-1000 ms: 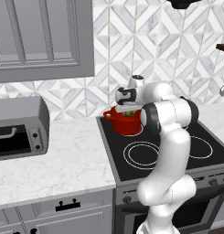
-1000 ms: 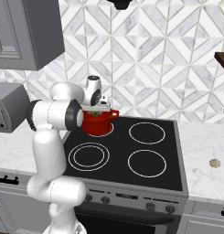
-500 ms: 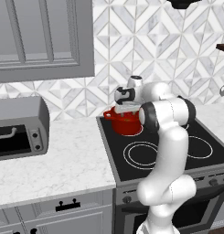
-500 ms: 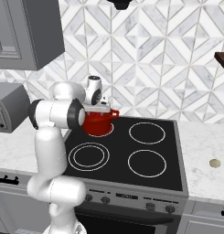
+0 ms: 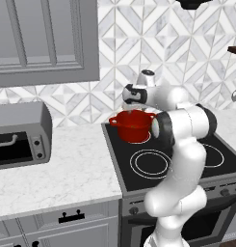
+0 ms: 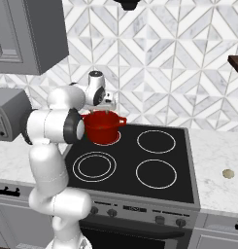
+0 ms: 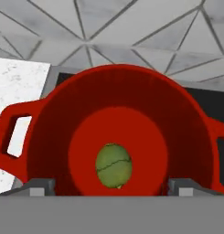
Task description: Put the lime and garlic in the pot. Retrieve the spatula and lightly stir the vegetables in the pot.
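The red pot [image 5: 134, 127] [image 6: 104, 128] stands on the stove's back left burner. The green lime [image 7: 113, 165] lies loose on the bottom of the pot [image 7: 54, 114]. My gripper [image 5: 131, 109] [image 6: 109, 106] [image 7: 113, 185] hangs just above the pot's rim, pointing down into it. It is open, its fingertips [image 7: 40, 185] wide apart and holding nothing. A small pale round garlic [image 6: 228, 173] rests on the counter to the right of the stove. The spatula is out of view.
The black stovetop [image 6: 154, 170] has three free burners. A toaster oven [image 5: 18, 137] sits on the marble counter [image 5: 57, 173] to the left. A metal spoon [image 5: 235, 92] hangs on the wall at far right. Cabinets [image 5: 42, 38] hang overhead.
The lime that was between the fingers over the pot now lies on the pot's bottom. The hand has lifted slightly.
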